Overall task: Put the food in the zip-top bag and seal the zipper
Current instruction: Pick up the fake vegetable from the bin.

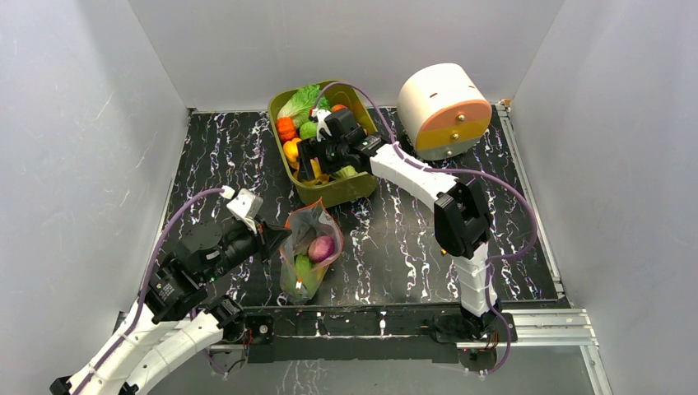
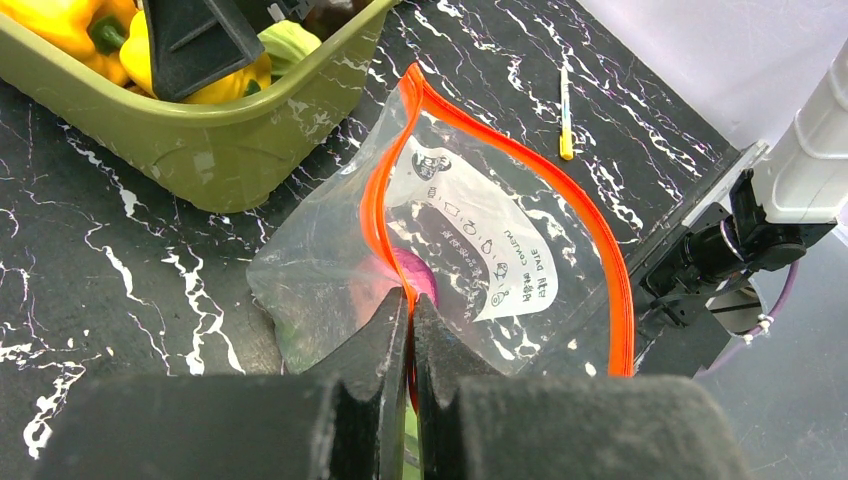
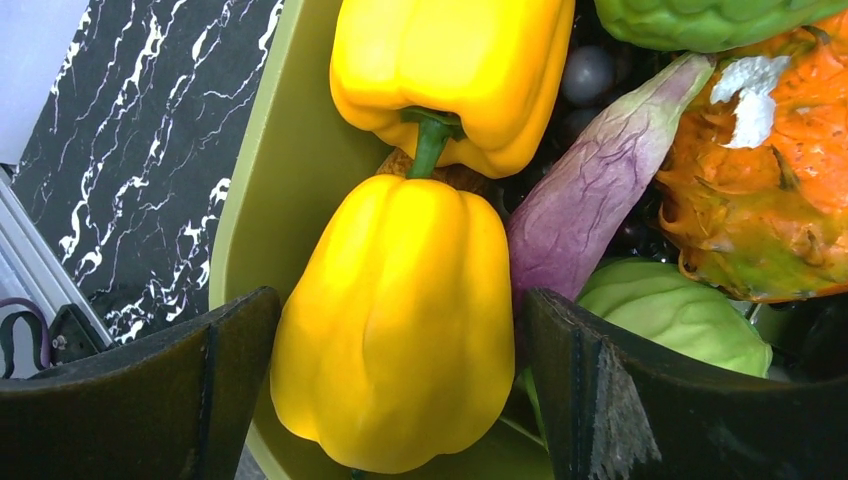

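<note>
The zip-top bag [image 1: 311, 247] is held upright over the black marble table with its mouth held open. Inside it are a purple onion [image 2: 422, 272] and a green piece [image 1: 303, 267]. My left gripper [image 2: 411, 295] is shut on the left side of the red-orange zipper [image 2: 560, 180]. The olive-green tub [image 1: 354, 191] holds the rest of the food. My right gripper [image 3: 400, 300] is down inside the tub, open, with one finger on each side of a yellow pepper [image 3: 400, 340]. A small gap shows at the left finger [image 3: 200, 390]. A second yellow pepper [image 3: 450, 70] lies just beyond.
Beside the peppers in the tub [image 3: 270, 180] are a purple vegetable [image 3: 590, 200], an orange piece [image 3: 760, 200] and a pale green one [image 3: 670, 310]. A white drum with an orange face [image 1: 444, 111] stands at the back right. A small yellow stick [image 2: 566, 115] lies past the bag.
</note>
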`<state>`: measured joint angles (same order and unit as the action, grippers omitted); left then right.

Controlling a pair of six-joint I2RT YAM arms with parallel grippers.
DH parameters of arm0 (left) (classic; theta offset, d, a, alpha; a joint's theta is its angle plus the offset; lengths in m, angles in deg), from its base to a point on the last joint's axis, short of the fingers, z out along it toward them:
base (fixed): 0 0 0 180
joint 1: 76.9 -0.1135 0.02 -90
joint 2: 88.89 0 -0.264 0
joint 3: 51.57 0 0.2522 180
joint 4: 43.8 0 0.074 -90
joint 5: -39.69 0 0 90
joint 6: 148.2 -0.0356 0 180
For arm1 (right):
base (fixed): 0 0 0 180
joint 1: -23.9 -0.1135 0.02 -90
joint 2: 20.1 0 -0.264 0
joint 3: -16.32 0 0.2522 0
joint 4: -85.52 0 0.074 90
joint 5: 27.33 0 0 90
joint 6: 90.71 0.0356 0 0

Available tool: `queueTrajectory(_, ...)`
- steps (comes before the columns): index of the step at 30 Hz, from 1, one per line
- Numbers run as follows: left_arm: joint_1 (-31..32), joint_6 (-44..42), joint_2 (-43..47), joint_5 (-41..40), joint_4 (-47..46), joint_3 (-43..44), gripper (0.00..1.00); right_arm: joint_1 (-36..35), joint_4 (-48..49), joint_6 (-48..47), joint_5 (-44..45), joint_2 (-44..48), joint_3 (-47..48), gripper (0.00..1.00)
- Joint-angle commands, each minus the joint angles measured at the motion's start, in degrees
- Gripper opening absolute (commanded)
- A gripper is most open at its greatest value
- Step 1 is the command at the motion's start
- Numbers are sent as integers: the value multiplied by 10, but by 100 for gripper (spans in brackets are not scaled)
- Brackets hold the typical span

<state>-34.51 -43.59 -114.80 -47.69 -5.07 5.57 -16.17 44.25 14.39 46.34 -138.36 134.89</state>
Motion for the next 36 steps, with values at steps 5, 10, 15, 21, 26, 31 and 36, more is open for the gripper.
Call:
queueTrajectory(5,1,1,6,-4,-5,13,0,1,-1,-7,10,20,32,77)
queueTrajectory(10,1,7,3,-2,-10,13,0,2,13,-2,35,54,11,68)
queueTrajectory(15,2,14,-2,-2,-15,15,0,4,12,1,62,84,-9,60)
queueTrajectory(21,1,14,-13,-2,-17,19,0,7,21,1,102,131,-39,57)
queueTrajectory(26,1,21,-27,5,-29,20,0,8,11,-3,115,178,-53,55)
queueTrajectory(31,1,32,-51,19,-54,26,0,8,-3,-1,117,249,-80,54)
queueTrajectory(36,1,37,-83,30,-76,40,0,8,1,5,95,332,-134,54)
